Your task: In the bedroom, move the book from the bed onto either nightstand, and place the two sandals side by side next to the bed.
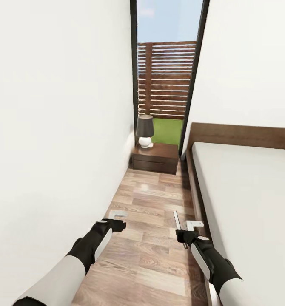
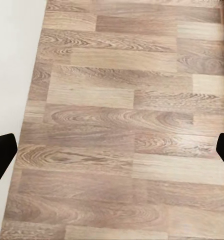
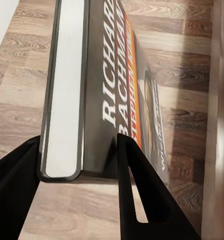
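Right wrist view: the book (image 3: 112,100) sits clamped between my right gripper (image 3: 79,160) fingers, held over the wood floor (image 1: 151,204) beside the bed (image 1: 249,199). Ahead stands the nightstand (image 1: 155,158), bearing a lamp (image 1: 145,131). My left gripper (image 1: 117,217) hangs spread, empty.

From my head camera the bed (image 1: 244,204) runs off the right edge, so I can't see its far side or foot. The book (image 1: 177,220) shows only as a thin sliver edge-on, its cover unreadable there. In the right wrist view the book (image 3: 117,90) is cut off at the top, and the small lettering beside the picture is too blurred for me to read. The left claw's fingers (image 2: 1,155) are clipped by the frame edges.
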Available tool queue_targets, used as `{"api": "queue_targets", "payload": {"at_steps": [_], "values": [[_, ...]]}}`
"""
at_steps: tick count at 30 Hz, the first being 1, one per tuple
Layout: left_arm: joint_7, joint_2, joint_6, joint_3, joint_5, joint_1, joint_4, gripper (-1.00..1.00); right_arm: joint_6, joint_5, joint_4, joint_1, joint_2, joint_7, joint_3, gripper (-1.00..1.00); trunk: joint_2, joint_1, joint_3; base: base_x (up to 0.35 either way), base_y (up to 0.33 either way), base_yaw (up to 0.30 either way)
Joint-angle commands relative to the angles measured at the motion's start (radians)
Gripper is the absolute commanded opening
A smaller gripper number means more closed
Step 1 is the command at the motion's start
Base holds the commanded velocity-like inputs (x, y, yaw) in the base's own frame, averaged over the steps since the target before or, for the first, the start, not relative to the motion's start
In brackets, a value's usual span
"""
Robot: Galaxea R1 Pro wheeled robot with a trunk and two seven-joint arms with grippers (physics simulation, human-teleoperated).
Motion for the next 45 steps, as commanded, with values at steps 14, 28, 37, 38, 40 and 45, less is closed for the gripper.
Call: {"api": "queue_targets", "payload": {"at_steps": [14,28,37,38,40,45], "values": [[0.009,0.001,0.005,-0.005,0.011,0.000,-0.002,1.00,0.003,-0.010,-0.002,-0.001,0.000,-0.006,0.003,-1.00,-0.001,0.001,-0.001,0.317,0.159,-0.283],[0.009,0.001,0.005,-0.005,0.011,0.000,-0.002,1.00,0.002,-0.010,-0.002,-0.001,0.000,-0.006,0.003,-1.00,-0.001,0.001,-0.001,0.317,0.159,-0.281],[0.009,0.001,0.005,-0.005,0.011,0.000,-0.002,1.00,0.001,-0.010,-0.002,-0.001,0.000,-0.006,0.003,-1.00,-0.001,0.001,-0.001,0.317,0.159,-0.073],[0.009,0.001,0.005,-0.005,0.011,0.000,-0.002,1.00,0.001,-0.010,-0.002,-0.001,0.000,-0.006,0.003,-1.00,-0.001,0.001,-0.001,0.317,0.159,-0.006],[0.009,0.001,0.005,-0.005,0.011,0.000,-0.002,1.00,0.001,-0.010,-0.002,-0.001,0.000,-0.006,0.003,-1.00,-0.001,0.001,-0.001,0.317,0.159,-0.005],[0.010,0.001,0.005,-0.007,0.011,0.000,-0.002,1.00,-0.001,-0.009,-0.002,-0.001,0.000,-0.005,0.003,-1.00,-0.001,0.001,-0.001,0.321,0.119,0.075]]}}
